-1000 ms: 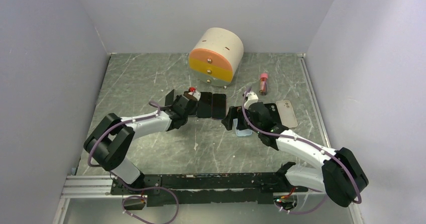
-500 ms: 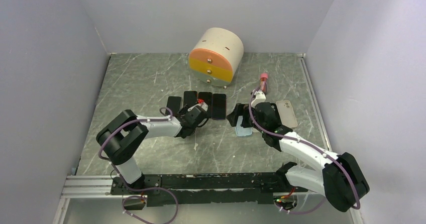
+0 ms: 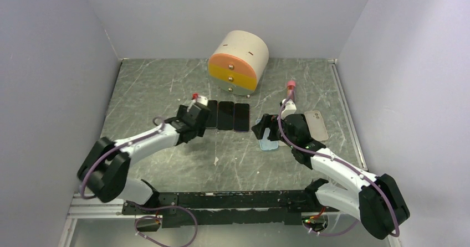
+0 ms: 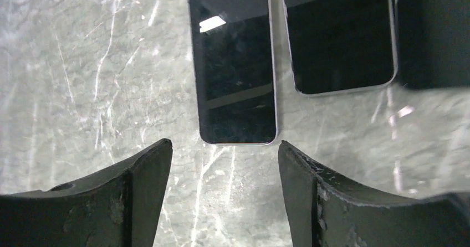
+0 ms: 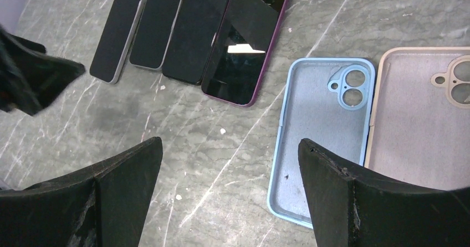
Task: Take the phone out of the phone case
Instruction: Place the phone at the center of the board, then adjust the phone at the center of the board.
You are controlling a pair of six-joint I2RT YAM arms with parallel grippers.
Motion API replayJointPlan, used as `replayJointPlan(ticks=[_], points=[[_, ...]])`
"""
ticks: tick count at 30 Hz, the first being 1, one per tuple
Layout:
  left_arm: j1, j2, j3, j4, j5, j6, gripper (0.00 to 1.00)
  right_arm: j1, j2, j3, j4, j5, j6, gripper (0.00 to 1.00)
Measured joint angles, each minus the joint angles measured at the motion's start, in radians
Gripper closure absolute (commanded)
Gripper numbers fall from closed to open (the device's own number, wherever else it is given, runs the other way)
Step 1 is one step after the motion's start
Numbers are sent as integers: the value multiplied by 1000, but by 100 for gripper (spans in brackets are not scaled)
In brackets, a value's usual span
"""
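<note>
Several bare dark phones lie side by side in a row: the leftmost phone (image 4: 237, 64), its neighbour (image 4: 339, 36) and a purple-edged phone (image 5: 244, 42) at the right end (image 3: 241, 117). My left gripper (image 4: 224, 146) is open and empty just short of the leftmost phone's near end, and covers it in the top view (image 3: 195, 117). An empty light-blue phone case (image 5: 321, 136) lies inside-up beside an empty beige case (image 5: 421, 119). My right gripper (image 5: 230, 143) hangs open and empty over the table beside the blue case (image 3: 269, 143).
A drum-shaped drawer unit (image 3: 238, 63) stands at the back. A red-capped tube (image 3: 290, 92) lies behind the beige case (image 3: 317, 125). Grey walls close in three sides. The left arm's tip (image 5: 33, 75) shows at the left of the right wrist view.
My left gripper's jaws have spread from nearly shut to wide, and it swung near and then back left to the row's left end. The right gripper shifted slightly right and farther away.
</note>
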Motion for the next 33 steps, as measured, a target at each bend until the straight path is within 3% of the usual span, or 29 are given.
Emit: replayJointPlan(ticks=[6,15,23,33], points=[[163,-167,-3,-28,200,-166,25,-2,0,-3,5,-5,0,5],[386,-202,-153,-74,496,-484,31,-2,0,-5,15,-11,0,5],[438,-203,-247,-6,621,-734,32,-2,0,-10,19,-11,0,6],[465,-98,-226,176,646,-793,32,-2,1,-11,21,-9,-1,6]])
